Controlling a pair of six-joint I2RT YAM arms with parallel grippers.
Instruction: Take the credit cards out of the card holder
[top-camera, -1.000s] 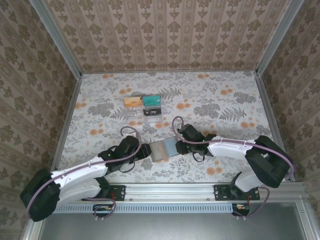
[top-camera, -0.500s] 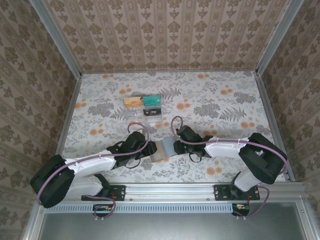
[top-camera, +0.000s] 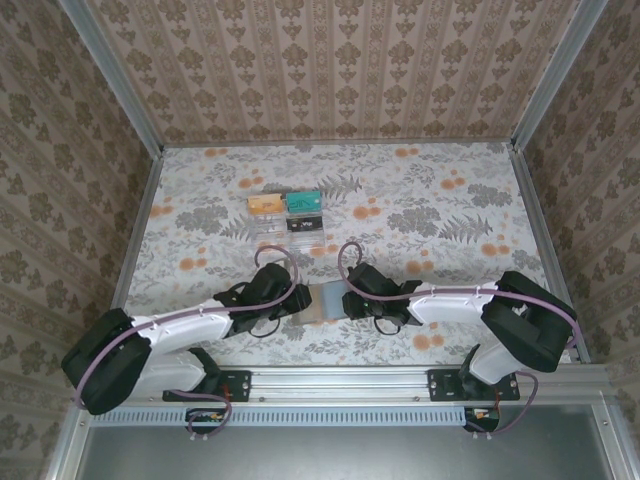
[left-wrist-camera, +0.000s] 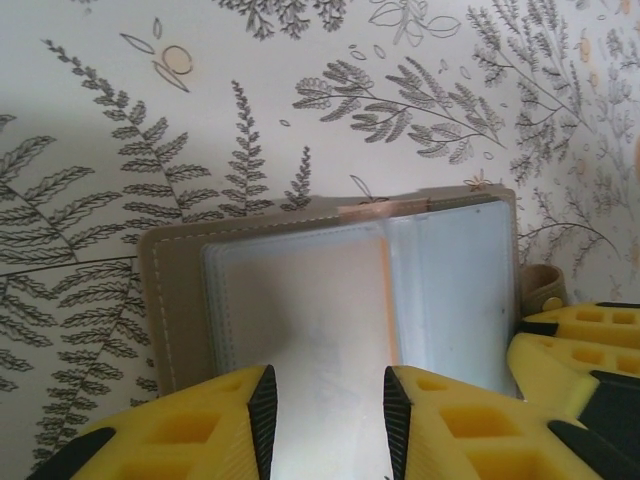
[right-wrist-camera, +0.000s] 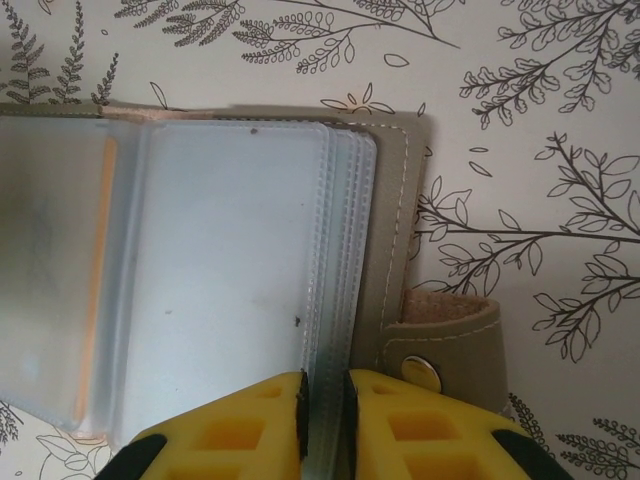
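The grey-brown card holder (top-camera: 322, 301) lies open on the table between my two grippers, its clear plastic sleeves facing up. In the left wrist view the card holder (left-wrist-camera: 178, 300) shows a pale credit card with an orange edge (left-wrist-camera: 387, 300) inside a sleeve. My left gripper (left-wrist-camera: 328, 410) stands open, its fingers straddling that sleeve from the near edge. My right gripper (right-wrist-camera: 325, 410) is shut on the stacked sleeve edges (right-wrist-camera: 335, 250) of the card holder (right-wrist-camera: 395, 220), beside the snap tab (right-wrist-camera: 440, 345). The card's orange edge (right-wrist-camera: 97, 280) also shows there.
A clear acrylic stand (top-camera: 288, 212) with orange, teal and dark cards sits further back on the floral tabletop. Patterned walls close in the left, right and back. The arm bases (top-camera: 340, 382) sit on the rail at the near edge.
Both grippers have closed in on the card holder from either side. The left jaws have narrowed somewhat. The right jaws have pinched onto the sleeve edges.
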